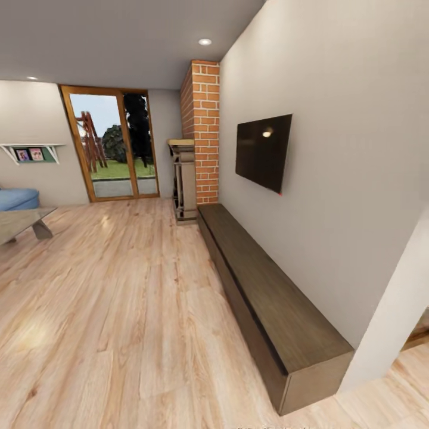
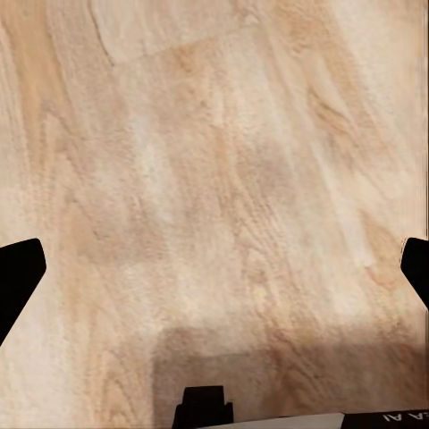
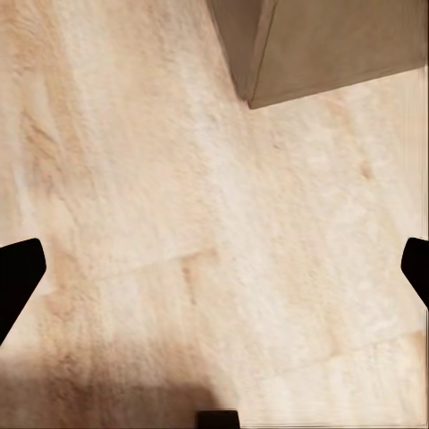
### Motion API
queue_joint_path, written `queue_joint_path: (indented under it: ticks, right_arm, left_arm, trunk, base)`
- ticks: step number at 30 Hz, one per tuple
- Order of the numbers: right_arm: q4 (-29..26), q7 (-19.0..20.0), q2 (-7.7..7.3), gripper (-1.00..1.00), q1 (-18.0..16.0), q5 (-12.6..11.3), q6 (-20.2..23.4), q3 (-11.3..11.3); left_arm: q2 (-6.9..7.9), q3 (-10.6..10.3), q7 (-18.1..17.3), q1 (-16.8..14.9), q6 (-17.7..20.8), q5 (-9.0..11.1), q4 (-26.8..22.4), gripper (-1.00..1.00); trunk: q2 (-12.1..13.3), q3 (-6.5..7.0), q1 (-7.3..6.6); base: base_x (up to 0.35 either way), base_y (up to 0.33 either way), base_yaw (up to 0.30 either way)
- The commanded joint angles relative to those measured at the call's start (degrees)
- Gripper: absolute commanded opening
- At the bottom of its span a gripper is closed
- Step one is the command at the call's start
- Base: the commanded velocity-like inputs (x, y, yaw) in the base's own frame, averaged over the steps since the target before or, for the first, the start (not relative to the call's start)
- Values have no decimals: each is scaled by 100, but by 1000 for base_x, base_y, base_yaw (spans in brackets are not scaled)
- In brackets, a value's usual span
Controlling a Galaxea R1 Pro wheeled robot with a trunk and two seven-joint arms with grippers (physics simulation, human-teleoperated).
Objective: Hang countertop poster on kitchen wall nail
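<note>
While the robot is in transit through a living room, none of the task's things can be placed from these views.

Room: long dark wooden bench (image 1: 268, 298) runs along the light-grey wall, under a large black wall TV (image 1: 264, 151); a red brick column (image 1: 202, 131) stands at the far end, glazed wooden-framed doors (image 1: 113, 146) beyond it.
Floor: pale wood-plank floor (image 1: 119, 310) spreads under both wrist cameras; the bench corner (image 3: 313, 45) lies just ahead of the right arm.
Left gripper (image 2: 214, 268): dark fingertips at opposite edges of its view, spread wide, nothing between them.
Right gripper (image 3: 214, 268): likewise spread wide and empty above the planks.
Poster: no framed poster visible; whereabouts cannot be told.
Countertop, nails: no grey metal counter or wall stubs visible.
Step in hand (judgement): driving to find the kitchen; pickup not yet begun.
Next move (judgement): turn the base away from the TV wall, possibly toward the opening at the wall's near end, and search for the counter.
</note>
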Motion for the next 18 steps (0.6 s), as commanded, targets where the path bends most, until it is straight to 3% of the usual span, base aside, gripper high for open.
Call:
queue_joint_path:
  ticks: [1, 18]
  right_arm:
    - [6, -2, 1, 100, -4, -6, -17, -3]
    - [6, -2, 0, 100, -4, -6, -14, -5]
  left_arm:
    - [-1, 6, -2, 3, -10, -39, -8, 100]
    - [-2, 2, -2, 3, -10, -46, -8, 100]
  trunk:
    - [-3, -5, 0]
    - [-3, -5, 0]
  base:
    - [-1, 0, -299]
    - [0, -19, -300]
